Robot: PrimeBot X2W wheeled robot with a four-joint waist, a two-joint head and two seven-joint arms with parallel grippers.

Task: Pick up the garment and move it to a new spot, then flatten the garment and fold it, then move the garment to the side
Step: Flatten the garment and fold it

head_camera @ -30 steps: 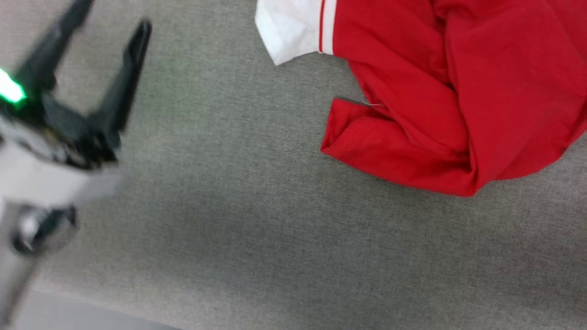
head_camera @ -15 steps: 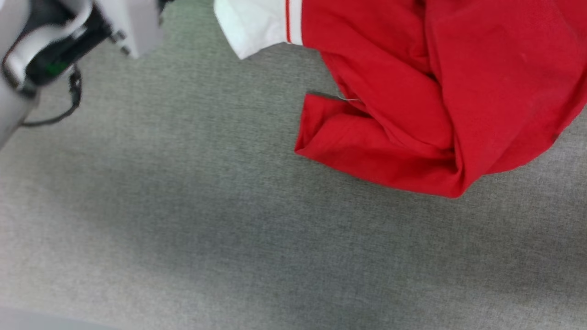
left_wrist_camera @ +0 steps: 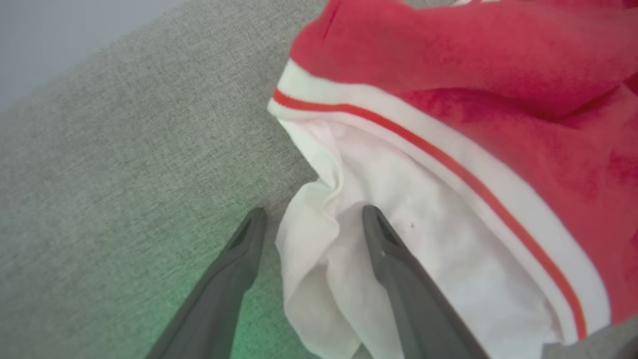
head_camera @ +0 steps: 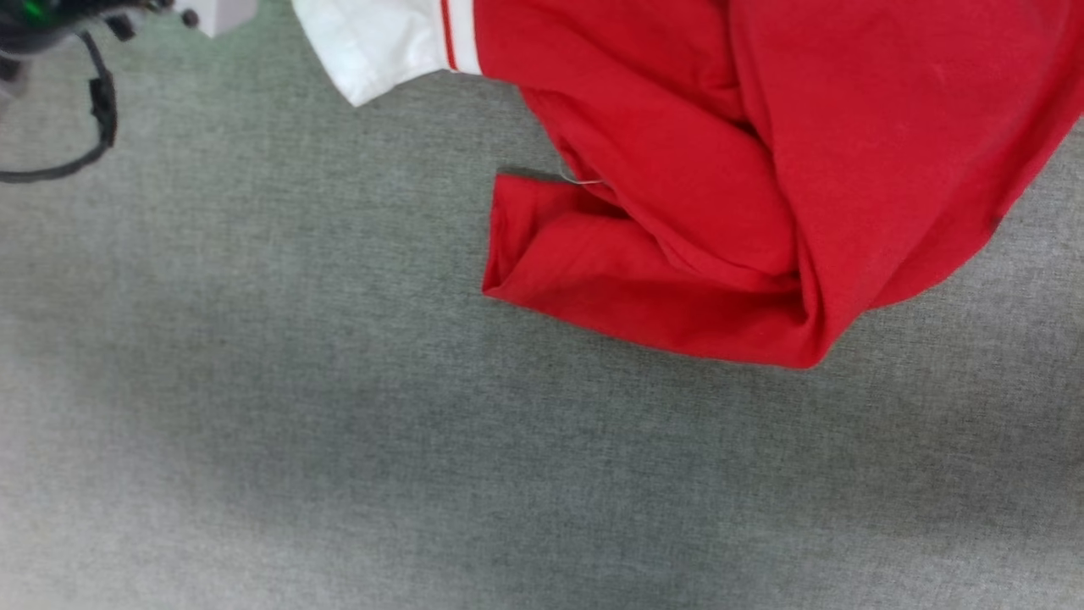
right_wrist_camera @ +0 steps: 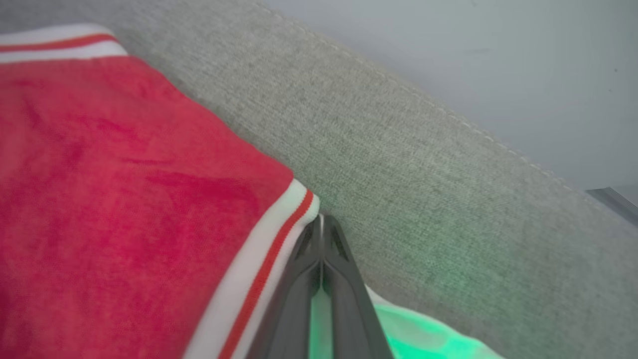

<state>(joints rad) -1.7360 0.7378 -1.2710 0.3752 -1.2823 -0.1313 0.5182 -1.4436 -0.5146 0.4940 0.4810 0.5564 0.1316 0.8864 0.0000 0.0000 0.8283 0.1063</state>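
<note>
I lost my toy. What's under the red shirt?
The garment lies on the grey fabric surface, which shows beside it. Whatever sits beneath its bunched folds is covered.

1. A grey fabric-covered counter (head_camera: 339, 440) spreads across the left and lower parts.
2. The red garment (head_camera: 762, 169) lies crumpled at the upper right, with a folded flap towards the centre.
3. Its white sleeve (head_camera: 373, 38), edged with striped trim (head_camera: 457, 34), points left along the top.
4. Part of the left arm (head_camera: 51, 17), blurred, with a dark looped cable (head_camera: 102, 110), shows in the upper left corner.
</note>
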